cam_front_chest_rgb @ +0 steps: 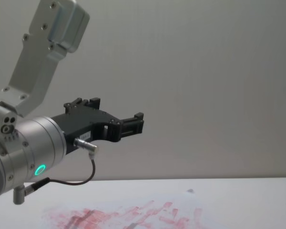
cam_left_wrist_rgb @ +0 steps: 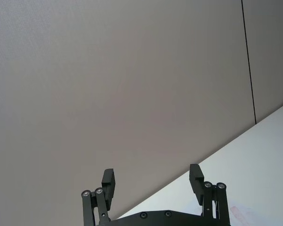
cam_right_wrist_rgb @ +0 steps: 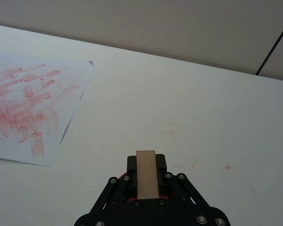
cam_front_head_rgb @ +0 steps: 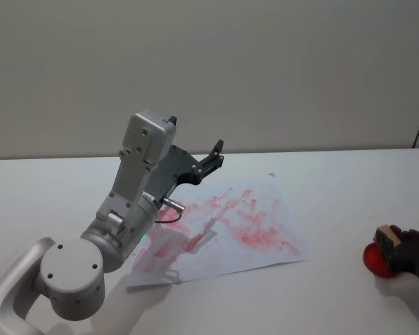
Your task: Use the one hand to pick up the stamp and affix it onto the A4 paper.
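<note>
The stamp (cam_front_head_rgb: 385,236) is a small tan block held upright between the black fingers of my right gripper (cam_front_head_rgb: 392,246), low over the table at the right edge. From the right wrist, the stamp (cam_right_wrist_rgb: 145,176) stands clamped in my right gripper (cam_right_wrist_rgb: 145,162). The A4 paper (cam_front_head_rgb: 230,223), white with many smudged red prints, lies mid-table, well to the left of the stamp; its corner also shows as the A4 paper (cam_right_wrist_rgb: 28,108) and the A4 paper (cam_front_chest_rgb: 133,214). My left gripper (cam_front_head_rgb: 213,157) is raised above the paper's far edge, open and empty (cam_left_wrist_rgb: 151,176) (cam_front_chest_rgb: 136,121).
A round red object (cam_front_head_rgb: 372,259) sits on the table directly under the stamp. Small red ink specks (cam_right_wrist_rgb: 193,165) mark the white tabletop (cam_front_head_rgb: 321,195) ahead and to the right of the right gripper. The left arm (cam_front_head_rgb: 126,209) overhangs the paper's left part.
</note>
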Available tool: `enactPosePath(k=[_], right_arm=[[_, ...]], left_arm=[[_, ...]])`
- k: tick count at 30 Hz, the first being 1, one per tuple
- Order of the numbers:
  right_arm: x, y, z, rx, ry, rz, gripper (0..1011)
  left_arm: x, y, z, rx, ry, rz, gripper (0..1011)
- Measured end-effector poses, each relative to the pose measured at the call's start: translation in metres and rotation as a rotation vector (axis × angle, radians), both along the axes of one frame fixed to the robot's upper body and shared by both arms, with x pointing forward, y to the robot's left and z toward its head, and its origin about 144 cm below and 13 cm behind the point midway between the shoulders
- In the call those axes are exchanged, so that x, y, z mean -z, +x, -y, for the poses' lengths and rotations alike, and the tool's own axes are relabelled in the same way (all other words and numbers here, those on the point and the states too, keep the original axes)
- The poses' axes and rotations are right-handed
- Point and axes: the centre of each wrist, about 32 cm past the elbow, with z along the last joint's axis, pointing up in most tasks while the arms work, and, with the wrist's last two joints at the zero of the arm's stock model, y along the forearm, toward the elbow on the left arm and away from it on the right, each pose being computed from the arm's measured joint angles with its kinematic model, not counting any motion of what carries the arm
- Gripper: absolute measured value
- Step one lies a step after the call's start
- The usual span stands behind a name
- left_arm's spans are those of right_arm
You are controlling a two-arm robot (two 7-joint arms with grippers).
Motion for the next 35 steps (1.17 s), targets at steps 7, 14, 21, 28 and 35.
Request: enactPosePath(k=[7,14,21,28,35], right_arm=[[0.0039,-0.0021,-0.0001,-0.002,-0.009,-0.021,217],[0.0063,-0.0033,-0.0004,-0.004,-0.014,-0.033,379],[0.0076,-0.0040,-0.0005,-0.005,-0.017,-0.040,626],[0.0082,-0.0044,-0.0006,-0.005,-0.018,-0.044,838],[0.0088,-0.0046,-0.0007,-0.006,-0.019,-0.046,998]], left_arm=[[0.0000,0.0000,0.0000,0.000,0.000,0.000,1001],[0.0000,0.0000,0.0000,0.000,0.000,0.000,1001],[0.0000,0.0000,0.0000,0.000,0.000,0.000,1001],[0.0000,0.0000,0.0000,0.000,0.000,0.000,1001],[0.0000,0.0000,0.0000,0.000,0.000,0.000,1001]])
